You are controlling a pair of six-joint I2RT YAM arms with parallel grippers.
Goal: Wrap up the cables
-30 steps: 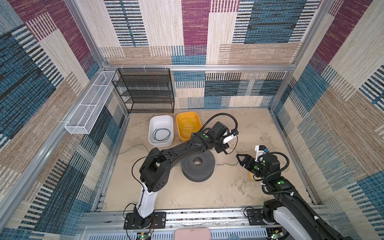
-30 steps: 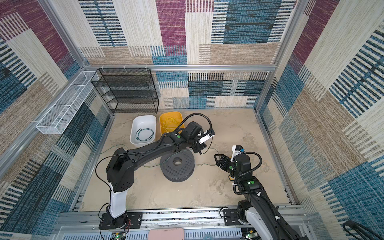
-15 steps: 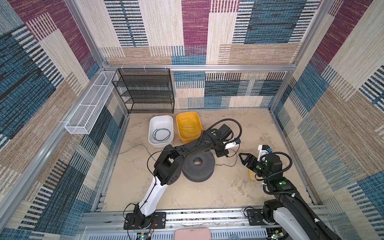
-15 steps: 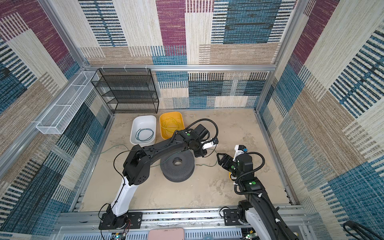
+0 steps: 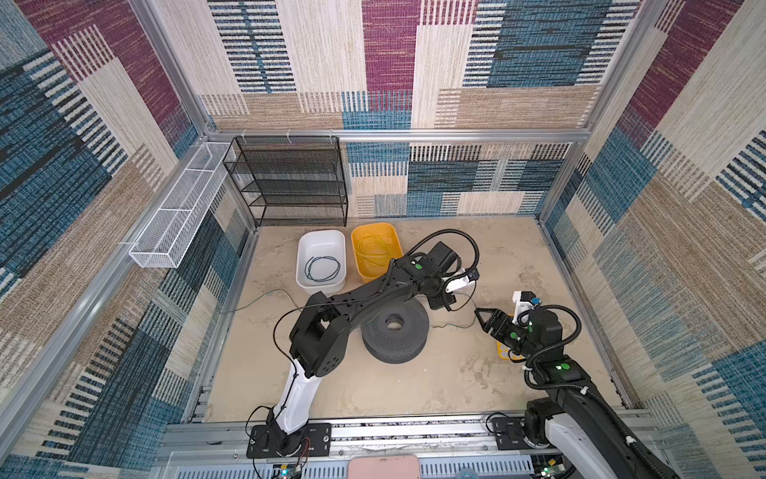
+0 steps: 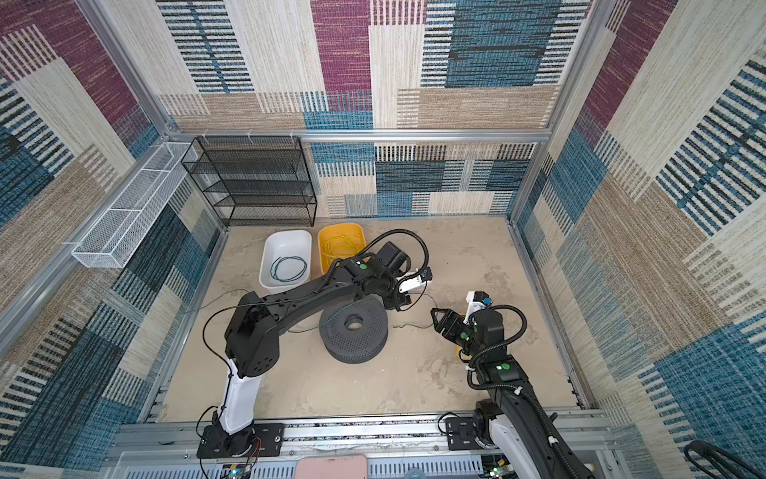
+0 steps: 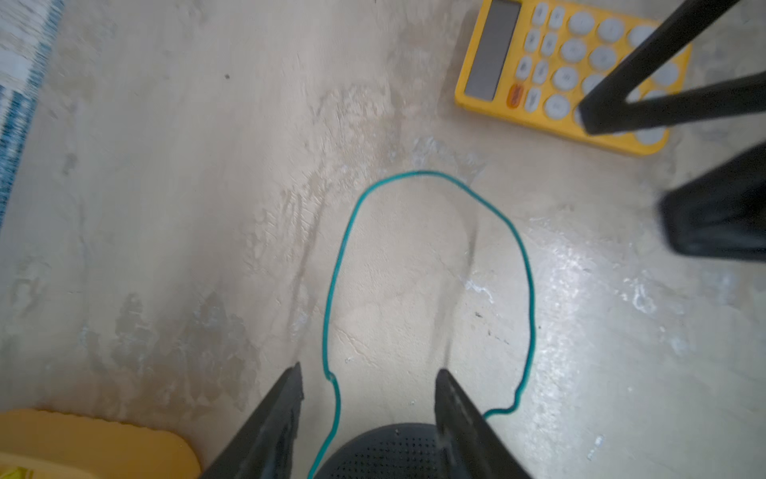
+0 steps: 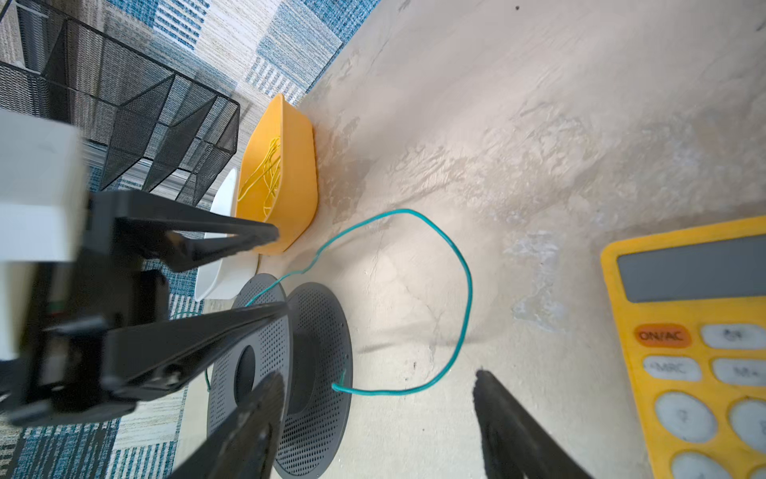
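Observation:
A teal-green cable (image 7: 422, 172) lies in a loose loop on the floor beside the dark perforated spool (image 5: 393, 331), one end at the spool's flange (image 8: 319, 373). My left gripper (image 7: 369, 373) hovers open over the spool's edge; the cable runs between its fingers, untouched. In both top views it sits at the spool's far right side (image 5: 443, 305). My right gripper (image 8: 379, 375) is open and empty, facing the loop from the right (image 5: 481, 317). A dark cable (image 5: 323, 269) is coiled in the white bin (image 5: 321, 244), a yellow cable (image 5: 375, 249) in the yellow bin (image 5: 393, 236).
A yellow calculator (image 8: 684, 331) lies on the floor under my right arm. A black mesh rack (image 5: 290, 182) stands at the back wall and a white wire basket (image 5: 178, 224) hangs on the left wall. The teal cable (image 5: 257, 298) also trails left past the spool.
My left gripper is still past the spool's far side and its jaws have widened. The right gripper has stayed put.

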